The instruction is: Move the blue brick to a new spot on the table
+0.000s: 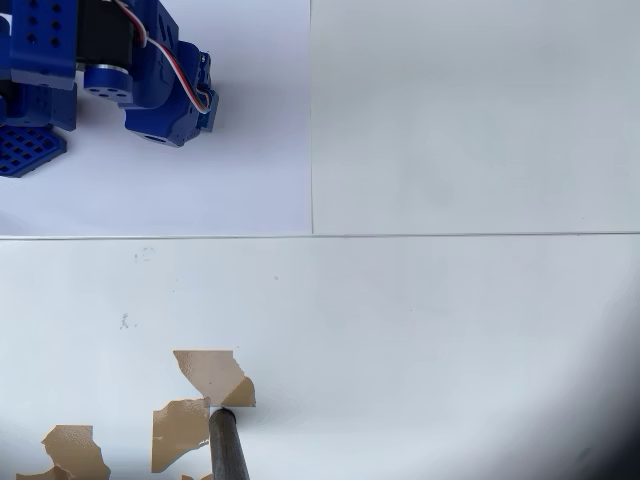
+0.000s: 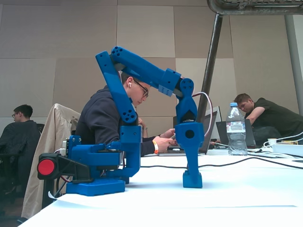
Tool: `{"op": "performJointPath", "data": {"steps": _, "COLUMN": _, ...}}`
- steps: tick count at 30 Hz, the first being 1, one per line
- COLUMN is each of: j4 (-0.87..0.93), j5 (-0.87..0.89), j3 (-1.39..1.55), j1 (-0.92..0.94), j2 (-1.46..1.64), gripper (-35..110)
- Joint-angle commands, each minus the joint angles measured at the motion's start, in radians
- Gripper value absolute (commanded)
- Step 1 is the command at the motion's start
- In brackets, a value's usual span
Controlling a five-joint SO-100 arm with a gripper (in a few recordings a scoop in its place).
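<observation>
The blue robot arm (image 1: pixel 120 70) fills the upper left of the frame, its gripper (image 1: pixel 165 120) reaching toward the centre; how its jaws stand cannot be told. A perforated blue base plate (image 1: pixel 28 150) lies at the left edge. The white table (image 1: pixel 450 330) shows 2 thin seam lines. Brown chipped patches (image 1: pixel 205 375) sit lower left, beside a dark pole (image 1: pixel 228 445) at the bottom edge.

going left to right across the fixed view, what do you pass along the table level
red round knob on the blue robot base → blue arm's upright column → blue tool pointing down onto the white table → clear plastic water bottle with blue cap → white cup
</observation>
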Motion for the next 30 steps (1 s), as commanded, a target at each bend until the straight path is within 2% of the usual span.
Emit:
{"op": "performJointPath", "data": {"steps": 1, "j4": 0.12, "j5": 0.023, "j3": -0.176, "j1": 0.041, "j2": 0.057, "gripper": 3}}
{"op": "performJointPath", "data": {"steps": 5, "j4": 0.227, "j5": 0.037, "j3": -0.38, "j1": 0.21, "j2": -0.023, "gripper": 4}}
{"op": "performJointPath", "data": {"steps": 15, "j4": 0.307, "j5": -0.081, "j3": -0.739, "j1": 0.729, "j2": -0.313, "gripper": 3}}
{"op": "performJointPath", "data": {"steps": 30, "j4": 0.41, "j5": -0.137, "j3": -0.98, "j1": 1.312, "j2": -0.586, "gripper": 3}}
